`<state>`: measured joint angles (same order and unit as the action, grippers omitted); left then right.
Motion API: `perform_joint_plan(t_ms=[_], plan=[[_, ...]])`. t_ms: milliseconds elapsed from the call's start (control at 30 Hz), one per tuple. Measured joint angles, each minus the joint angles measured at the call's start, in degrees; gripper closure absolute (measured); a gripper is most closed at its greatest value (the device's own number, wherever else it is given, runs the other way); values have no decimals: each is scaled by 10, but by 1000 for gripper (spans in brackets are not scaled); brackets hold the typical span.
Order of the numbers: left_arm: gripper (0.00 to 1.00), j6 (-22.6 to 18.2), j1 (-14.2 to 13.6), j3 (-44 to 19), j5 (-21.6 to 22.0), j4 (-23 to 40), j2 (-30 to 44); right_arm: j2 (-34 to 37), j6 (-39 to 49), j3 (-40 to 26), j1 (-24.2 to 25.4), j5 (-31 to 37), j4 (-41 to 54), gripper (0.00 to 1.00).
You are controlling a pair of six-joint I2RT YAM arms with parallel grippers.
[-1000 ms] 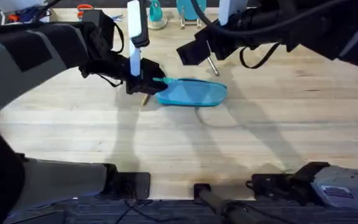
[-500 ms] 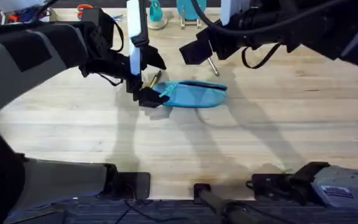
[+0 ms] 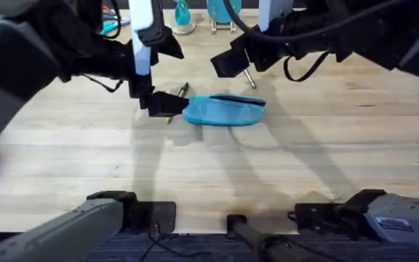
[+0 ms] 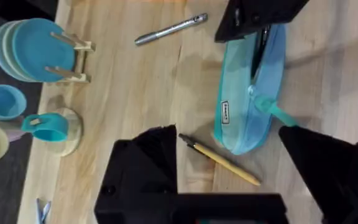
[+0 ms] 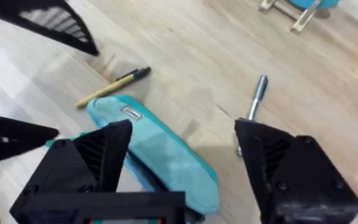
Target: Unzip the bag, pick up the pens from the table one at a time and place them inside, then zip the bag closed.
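Left gripper (image 4: pixel 229 180), jaws spread and empty, poised over the yellow pen (image 4: pixel 219 160) beside the bag (image 4: pixel 252 87). Right gripper (image 5: pixel 182 158), likewise spread, hovers beyond the bag, over the silver pen (image 5: pixel 252 109) on the bench (image 3: pixel 304 167).

A light blue bag (image 3: pixel 224 110) lay on the wooden table (image 3: pixel 282 167), the left gripper (image 3: pixel 158 102) poised at its left end beside a yellow pen (image 3: pixel 178 93). The right gripper (image 3: pixel 228 62) hovered farther back, over a silver pen (image 3: pixel 249 78).
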<state>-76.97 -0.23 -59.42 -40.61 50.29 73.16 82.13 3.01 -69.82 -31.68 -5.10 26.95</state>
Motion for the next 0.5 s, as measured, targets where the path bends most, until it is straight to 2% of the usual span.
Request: perform_joint_plan(t_ms=[267, 500], plan=[[7, 0, 0, 0, 29, 10, -52, 0, 7, -10, 0, 0, 77, 5], [8, 0, 0, 0, 32, 16, -54, 0, 20, -82, 0, -17, 130, 5]])
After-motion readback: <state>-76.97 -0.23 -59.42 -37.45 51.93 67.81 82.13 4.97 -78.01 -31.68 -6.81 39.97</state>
